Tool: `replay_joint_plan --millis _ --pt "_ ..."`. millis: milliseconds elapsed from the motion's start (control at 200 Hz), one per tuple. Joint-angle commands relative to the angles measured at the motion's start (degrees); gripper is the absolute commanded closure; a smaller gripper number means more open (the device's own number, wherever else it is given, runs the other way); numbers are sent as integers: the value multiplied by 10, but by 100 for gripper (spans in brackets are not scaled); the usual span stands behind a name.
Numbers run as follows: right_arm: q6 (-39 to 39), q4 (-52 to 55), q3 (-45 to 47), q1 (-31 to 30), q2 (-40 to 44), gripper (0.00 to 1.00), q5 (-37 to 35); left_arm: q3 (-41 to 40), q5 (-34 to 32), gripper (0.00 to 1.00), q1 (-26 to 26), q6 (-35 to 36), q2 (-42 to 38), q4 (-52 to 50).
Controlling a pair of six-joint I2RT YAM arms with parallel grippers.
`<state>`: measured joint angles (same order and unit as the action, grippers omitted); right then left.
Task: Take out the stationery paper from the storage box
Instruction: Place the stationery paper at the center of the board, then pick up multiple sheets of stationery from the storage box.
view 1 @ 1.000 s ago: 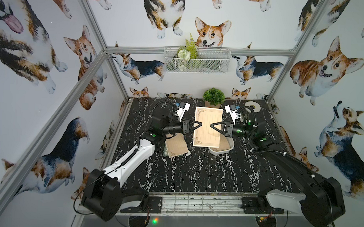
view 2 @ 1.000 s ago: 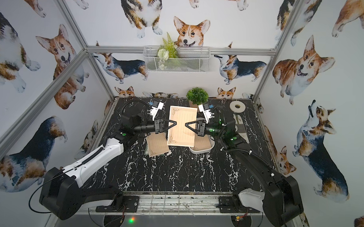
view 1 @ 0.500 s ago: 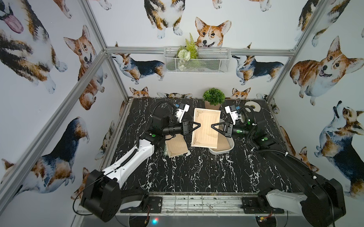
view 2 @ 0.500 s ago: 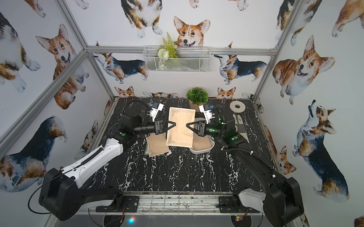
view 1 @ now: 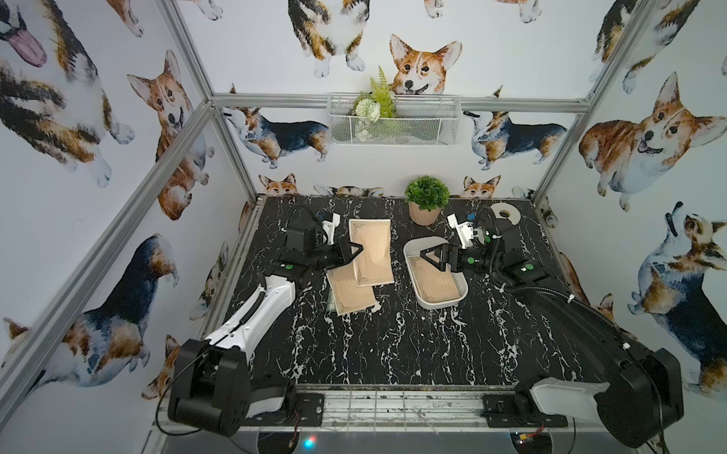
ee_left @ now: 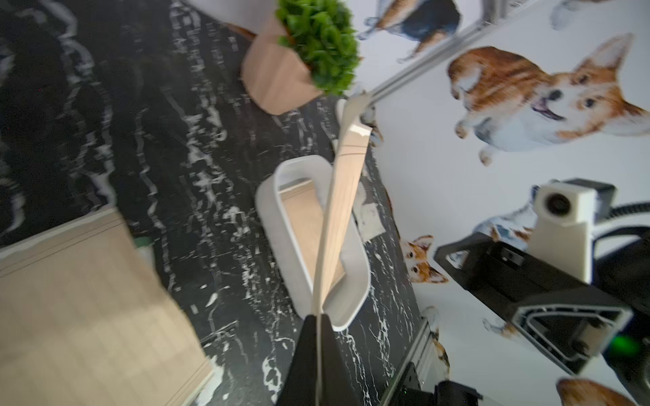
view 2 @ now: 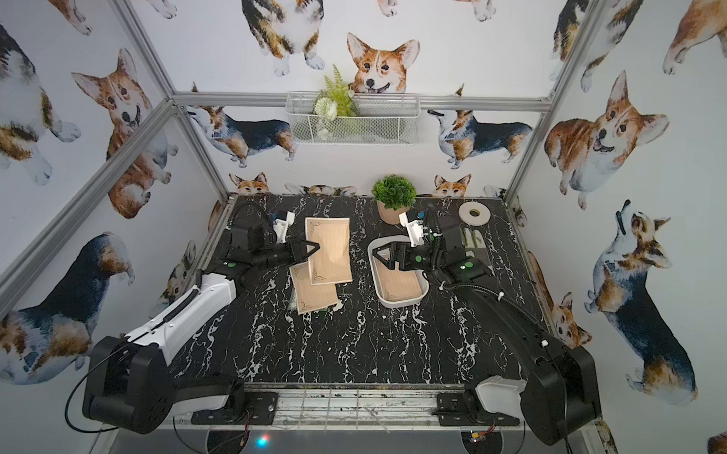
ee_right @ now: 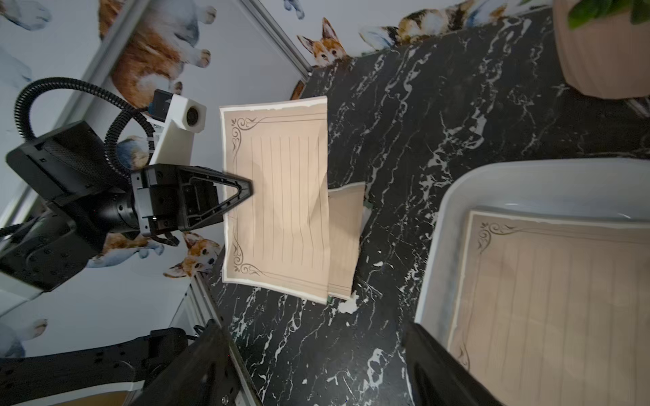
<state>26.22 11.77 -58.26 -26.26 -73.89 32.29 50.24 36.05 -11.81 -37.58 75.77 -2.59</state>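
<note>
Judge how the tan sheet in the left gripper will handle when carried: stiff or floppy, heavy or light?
Probably floppy: the tan sheet, pinched at one edge by the left gripper, bows and wrinkles in the right wrist view. Likely very light: edge-on in the left wrist view it looks paper-thin.

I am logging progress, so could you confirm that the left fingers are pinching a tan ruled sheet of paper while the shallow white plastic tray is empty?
Not quite: the shallow white plastic tray is not empty; the right wrist view shows a tan ruled sheet with scrolled corners lying inside it. The left fingers are pinching a tan ruled sheet of paper.
</note>
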Motion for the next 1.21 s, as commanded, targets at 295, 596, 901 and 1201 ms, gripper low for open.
replay_joint_plan --millis 295,596,901,1201 --pt "-96 159 -57 -21 -140 17 -309 -63 -80 100 22 -4 83 14" --pt "-123 187 -108 -29 -237 17 -371 -80 -94 97 21 0 128 41" --pt "-128 204 -134 -29 -315 17 -384 -65 -206 48 21 26 69 -49" --pt "-115 198 -126 -31 -359 18 -383 -46 -330 39 18 47 -71 -145"
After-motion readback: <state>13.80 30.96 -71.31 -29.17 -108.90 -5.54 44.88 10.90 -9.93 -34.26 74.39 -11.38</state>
